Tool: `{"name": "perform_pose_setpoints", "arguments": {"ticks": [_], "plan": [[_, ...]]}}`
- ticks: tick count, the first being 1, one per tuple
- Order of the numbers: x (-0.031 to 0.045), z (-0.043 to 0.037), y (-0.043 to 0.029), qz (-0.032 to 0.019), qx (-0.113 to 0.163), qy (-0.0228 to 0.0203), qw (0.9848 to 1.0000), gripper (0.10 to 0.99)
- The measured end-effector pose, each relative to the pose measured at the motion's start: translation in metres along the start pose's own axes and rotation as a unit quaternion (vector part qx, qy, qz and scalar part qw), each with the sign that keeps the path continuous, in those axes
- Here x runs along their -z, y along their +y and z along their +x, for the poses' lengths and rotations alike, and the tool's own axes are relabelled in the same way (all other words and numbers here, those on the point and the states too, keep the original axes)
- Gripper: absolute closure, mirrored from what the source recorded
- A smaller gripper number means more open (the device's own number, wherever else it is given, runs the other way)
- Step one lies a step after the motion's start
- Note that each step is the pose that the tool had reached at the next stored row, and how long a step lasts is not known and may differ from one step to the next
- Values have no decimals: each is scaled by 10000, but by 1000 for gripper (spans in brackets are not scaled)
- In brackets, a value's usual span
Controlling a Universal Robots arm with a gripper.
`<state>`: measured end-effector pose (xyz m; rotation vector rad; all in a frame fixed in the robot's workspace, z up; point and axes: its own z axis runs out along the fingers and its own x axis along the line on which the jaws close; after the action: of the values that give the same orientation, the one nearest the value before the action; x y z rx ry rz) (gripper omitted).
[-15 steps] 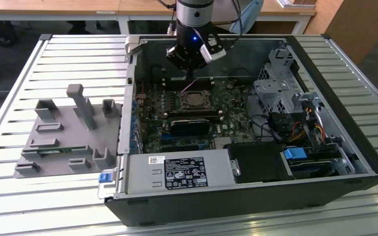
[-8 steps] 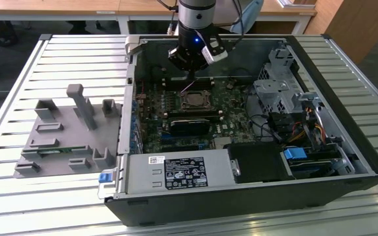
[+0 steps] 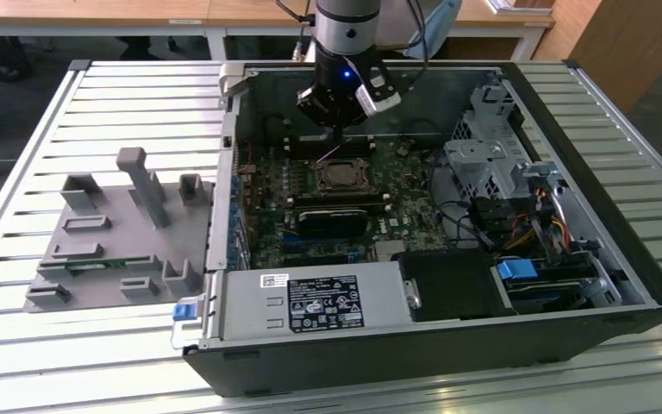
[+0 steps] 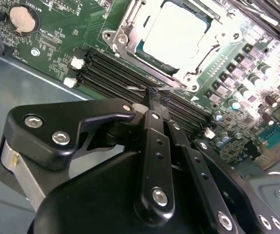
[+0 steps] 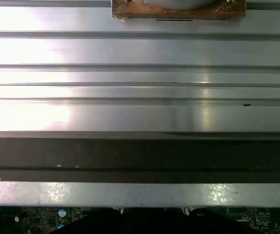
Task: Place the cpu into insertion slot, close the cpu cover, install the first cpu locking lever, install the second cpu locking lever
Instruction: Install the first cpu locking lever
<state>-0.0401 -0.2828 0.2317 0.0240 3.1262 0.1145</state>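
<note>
Slatted metal tabletop (image 3: 66, 103) fills the exterior view, with office desks beyond its far edge. An open computer case (image 3: 423, 362) lies across the middle and lower frame. A grey moulded fixture (image 3: 101, 250) sits right beside it, toward the exterior view's left. At upper centre the arm comes down into the case, and its gripper (image 3: 337, 108) hangs just above the green motherboard (image 3: 412, 185). It is near the insertion slot (image 3: 340, 178), on the slot's upper side in the frame.

In the second wrist view the cpu (image 4: 178, 31) already lies in the slot, its pale top showing through the window of the cpu cover (image 4: 127, 24). The cover lies flat over it, so the first two steps look done. The black fingers are drawn together beside the long dark memory slots (image 4: 110, 73), just short of the socket. A thin silvery locking lever (image 4: 132, 88) crosses right at their tips and appears pinched between them. A coin cell (image 4: 20, 17) sits well away on the board.

The first wrist view shows bright table slats, then the dark case wall, then a narrow strip of board beside the gripper's black body.

The step in hand is a lever install — which of the two I cannot tell. It calls for a firm pinch on a thin, springy wire. The wire must be pressed down and tucked under its catch without slipping free or dragging across the memory slots.
</note>
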Motion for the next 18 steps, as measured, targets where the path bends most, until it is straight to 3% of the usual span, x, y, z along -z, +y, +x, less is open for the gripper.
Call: {"name": "perform_pose_setpoints", "arguments": {"ticks": [18], "plan": [[-105, -175, -5, 1, 0, 0, 10000, 980]]}}
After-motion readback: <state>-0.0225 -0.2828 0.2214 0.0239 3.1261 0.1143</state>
